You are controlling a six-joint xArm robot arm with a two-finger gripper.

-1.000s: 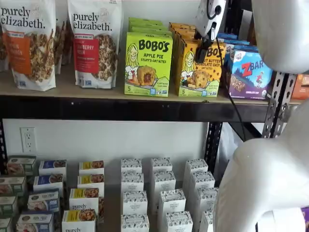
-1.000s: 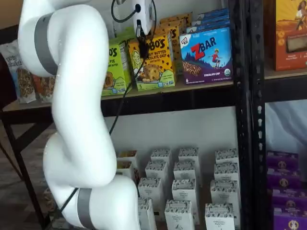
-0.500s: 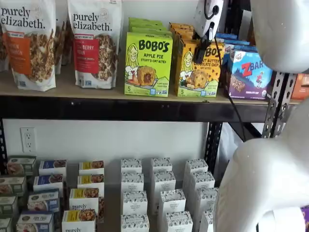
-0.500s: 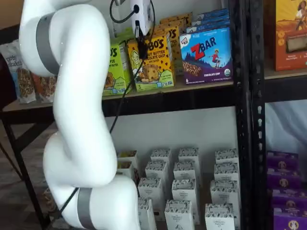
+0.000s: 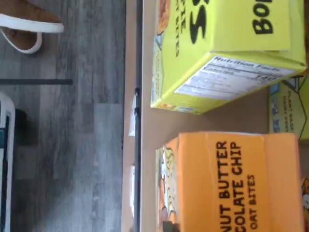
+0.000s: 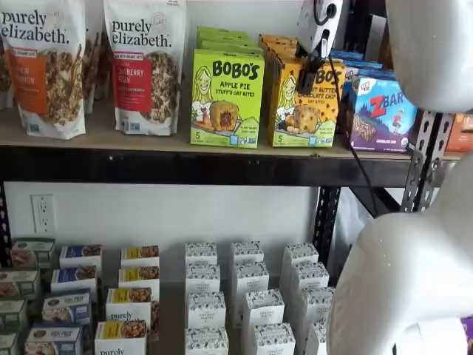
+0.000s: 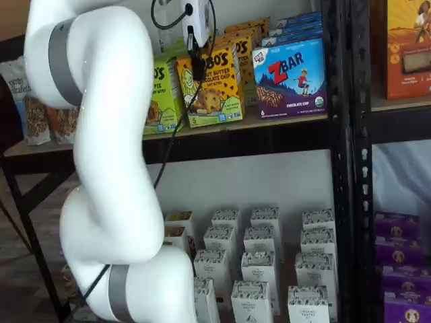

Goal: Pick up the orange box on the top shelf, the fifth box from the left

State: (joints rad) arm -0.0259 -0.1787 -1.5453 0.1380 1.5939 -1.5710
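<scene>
Your tool (image 6: 306, 80) hangs at the front of the orange box (image 6: 304, 103), its black fingers crossing the top of the carton's face in both shelf views. The fingers are pressed on the carton, but whether they are apart or have it gripped, you cannot tell: they show side-on, with no clear gap. The box stands upright on the top shelf (image 6: 185, 166), touching the board, so by the look of it the lift is still ahead of you.

The box sits between the lime-green Apple Pie box (image 6: 227, 97) at its 9 o'clock and the blue Zbar box (image 6: 383, 112) at its 3 o'clock, both just beside it, so there is little room at the sides. The wrist view shows the orange carton's top and a narrow strip of bare tan board separating it from the green one.

Below, white cartons (image 6: 247, 296) fill the lower level, and grey plank flooring (image 5: 67, 145) lies beneath the rack.
</scene>
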